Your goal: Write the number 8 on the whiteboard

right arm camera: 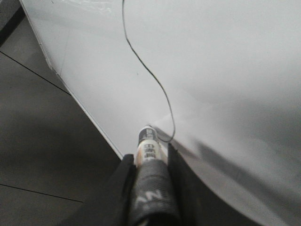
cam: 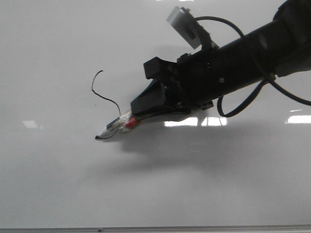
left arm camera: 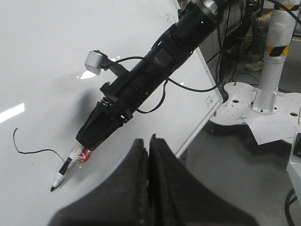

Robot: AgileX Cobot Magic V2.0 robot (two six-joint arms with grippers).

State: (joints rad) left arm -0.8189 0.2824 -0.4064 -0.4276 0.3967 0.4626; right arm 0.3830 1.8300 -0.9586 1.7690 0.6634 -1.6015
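The whiteboard [cam: 58, 58] fills the front view, glossy and pale. On it the unfinished number 8 [cam: 106, 98] is so far only one thin black curved stroke, running from a hook at its far end down to the marker tip. My right gripper [cam: 138, 110] is shut on a white marker [cam: 116, 127] with red tape, whose tip touches the board. The right wrist view shows the marker [right arm camera: 148, 146] clamped between the fingers of the right gripper [right arm camera: 149, 157], with the stroke [right arm camera: 150, 75] leading away from it. My left gripper [left arm camera: 148, 141] is shut and empty, beside the board's edge.
A thin metal strip [cam: 155, 228] runs along the whiteboard's near edge. A small grey camera [cam: 183, 24] and a black cable [cam: 243, 104] hang off the right arm. Off the board's side stand a white pillar [left arm camera: 273, 61] on a round base and a sheet of paper [left arm camera: 273, 127].
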